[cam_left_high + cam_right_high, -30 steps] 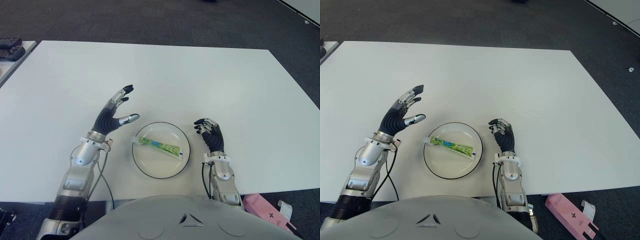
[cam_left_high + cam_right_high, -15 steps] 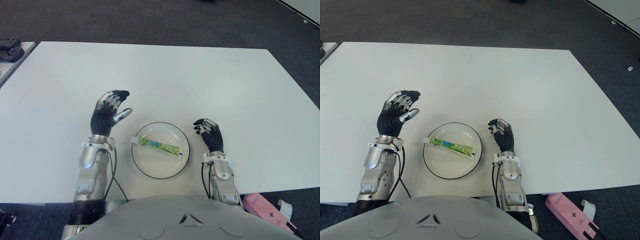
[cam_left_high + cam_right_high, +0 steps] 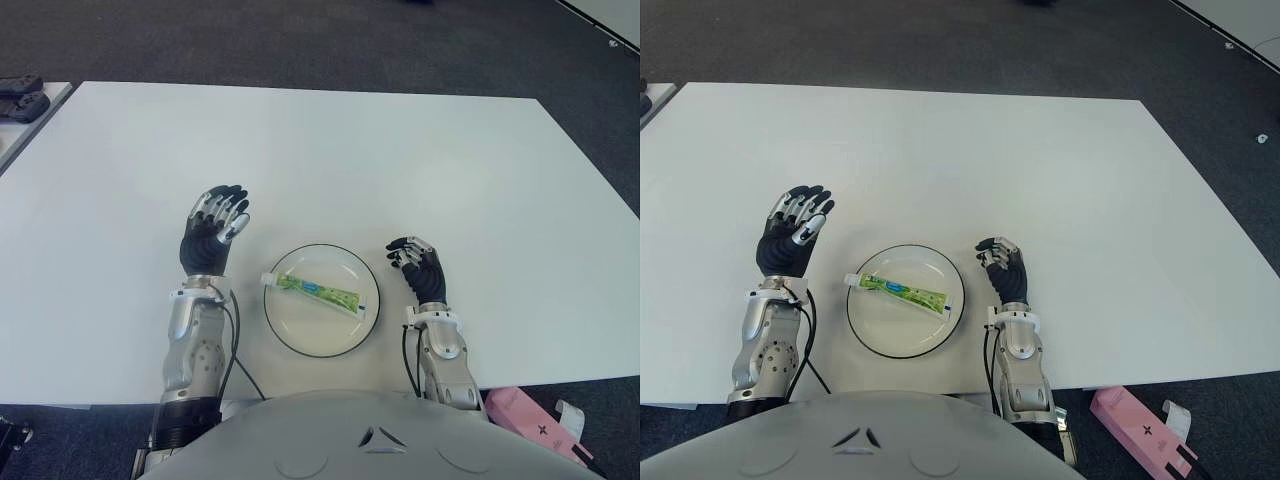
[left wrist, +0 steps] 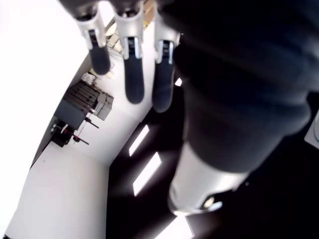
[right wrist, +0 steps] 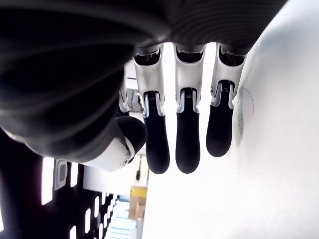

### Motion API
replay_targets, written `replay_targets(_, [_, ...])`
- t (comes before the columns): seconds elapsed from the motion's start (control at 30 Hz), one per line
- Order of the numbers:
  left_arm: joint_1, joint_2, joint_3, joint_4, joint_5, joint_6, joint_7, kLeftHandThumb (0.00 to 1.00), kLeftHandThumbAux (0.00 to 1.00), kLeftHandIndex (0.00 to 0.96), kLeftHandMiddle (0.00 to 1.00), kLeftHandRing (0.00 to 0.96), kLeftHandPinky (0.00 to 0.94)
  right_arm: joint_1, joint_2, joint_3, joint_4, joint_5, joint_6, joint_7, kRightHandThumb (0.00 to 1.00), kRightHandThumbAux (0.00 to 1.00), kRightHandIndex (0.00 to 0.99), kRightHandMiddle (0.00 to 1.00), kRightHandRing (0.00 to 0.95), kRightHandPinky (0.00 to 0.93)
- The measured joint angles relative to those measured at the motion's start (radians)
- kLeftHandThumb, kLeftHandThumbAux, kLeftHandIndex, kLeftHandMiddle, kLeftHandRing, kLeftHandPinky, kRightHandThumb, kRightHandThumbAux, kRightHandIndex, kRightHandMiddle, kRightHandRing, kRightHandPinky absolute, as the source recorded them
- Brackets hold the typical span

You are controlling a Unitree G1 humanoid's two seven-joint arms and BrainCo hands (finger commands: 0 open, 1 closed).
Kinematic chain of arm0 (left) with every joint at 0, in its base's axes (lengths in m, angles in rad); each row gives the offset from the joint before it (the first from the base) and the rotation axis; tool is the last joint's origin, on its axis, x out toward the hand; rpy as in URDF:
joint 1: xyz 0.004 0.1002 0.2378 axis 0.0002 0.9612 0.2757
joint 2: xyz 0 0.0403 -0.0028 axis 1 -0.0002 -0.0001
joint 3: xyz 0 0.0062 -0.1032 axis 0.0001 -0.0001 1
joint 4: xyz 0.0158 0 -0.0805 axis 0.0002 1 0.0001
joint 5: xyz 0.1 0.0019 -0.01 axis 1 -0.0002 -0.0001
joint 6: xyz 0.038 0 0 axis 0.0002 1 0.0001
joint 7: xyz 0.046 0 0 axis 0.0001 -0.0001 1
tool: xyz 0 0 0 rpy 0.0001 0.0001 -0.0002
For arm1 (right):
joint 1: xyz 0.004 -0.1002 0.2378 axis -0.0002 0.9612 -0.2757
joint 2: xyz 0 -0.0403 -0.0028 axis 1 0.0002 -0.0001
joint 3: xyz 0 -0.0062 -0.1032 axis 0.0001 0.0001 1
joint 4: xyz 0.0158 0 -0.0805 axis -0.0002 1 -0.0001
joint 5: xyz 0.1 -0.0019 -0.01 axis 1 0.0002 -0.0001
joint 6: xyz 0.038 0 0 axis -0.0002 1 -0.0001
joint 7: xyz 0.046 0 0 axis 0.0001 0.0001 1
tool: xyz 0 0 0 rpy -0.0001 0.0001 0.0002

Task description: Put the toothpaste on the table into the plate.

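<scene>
i see the toothpaste [image 3: 318, 292] lying flat inside the plate [image 3: 300, 335], a slim green tube with a white cap at the end toward the robot's left and a flat crimped tail toward its right. it sits slantwise across the dish, its cap at the left rim. the plate is round, white and glossy, with a thin dark line around its edge, and it stands on the table [image 3: 380, 160] near the front edge. the table top is a smooth, matte white rectangle.

the left hand [image 3: 210, 235] shows just left of the plate, apart from it, palm up-tilted and fingers partly curled and loose, gripping nothing. its palm is covered in ribbed black rubber; the finger segments are silver metal with dark tips. in the left wrist view the fingers [image 4: 133, 74] hang down, with nothing between them.

the right hand [image 3: 420, 268] shows just right of the plate, also apart from it. its fingers are relaxed, slightly bent, holding nothing; the right wrist view shows the fingertips [image 5: 188, 142] as rounded black pads on silver links, side by side, the thumb beside them.

beyond the table's front right corner, a pink box [image 3: 530, 422] lies on dark carpet [image 3: 300, 40].
</scene>
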Motion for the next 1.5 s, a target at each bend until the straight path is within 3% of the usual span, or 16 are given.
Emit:
replay_targets(0.27, [0.008,-0.002,0.029,0.007,-0.057,0.016,0.005,0.109,0.998,0.348,0.364,0.385,0.426,0.000,0.000,-0.001,0.000,0.000,0.000,0.000,0.711,0.728,0.427,0.464,0.466,0.470])
replay_targets(0.63, [0.007,-0.003,0.055,0.126,-0.098,0.009,0.005,0.087,0.998,0.352,0.372,0.396,0.433,0.000,-0.007,-0.001,-0.003,0.000,0.001,0.004,0.711,0.728,0.427,0.465,0.463,0.465])
replay_targets(1.03, [0.000,-0.004,0.068,0.229,-0.099,-0.069,0.011,0.081,0.998,0.444,0.409,0.478,0.550,0.000,-0.010,0.002,-0.007,-0.002,0.002,0.004,0.711,0.728,0.427,0.459,0.463,0.469])
replay_targets(1.33, [-0.041,-0.006,0.065,0.290,-0.083,-0.121,0.020,0.134,0.998,0.544,0.532,0.568,0.627,0.000,-0.013,0.005,-0.007,-0.003,0.002,0.004,0.711,0.728,0.427,0.464,0.461,0.464])
replay_targets(1.37, [-0.044,-0.006,0.064,0.295,-0.081,-0.125,0.021,0.338,0.899,0.505,0.539,0.572,0.630,0.000,-0.013,0.005,-0.007,-0.003,0.002,0.004,0.711,0.728,0.427,0.464,0.462,0.464])
replay_targets(1.47, [-0.051,-0.007,0.062,0.315,-0.059,-0.146,0.021,0.587,0.778,0.460,0.558,0.590,0.650,0.000,-0.013,0.007,-0.007,-0.002,0.002,0.006,0.711,0.728,0.427,0.463,0.459,0.458])
replay_targets(1.5, [-0.053,-0.007,0.060,0.324,-0.046,-0.160,0.021,0.611,0.767,0.455,0.562,0.594,0.655,0.000,-0.013,0.007,-0.007,-0.002,0.002,0.007,0.711,0.728,0.427,0.462,0.459,0.457])
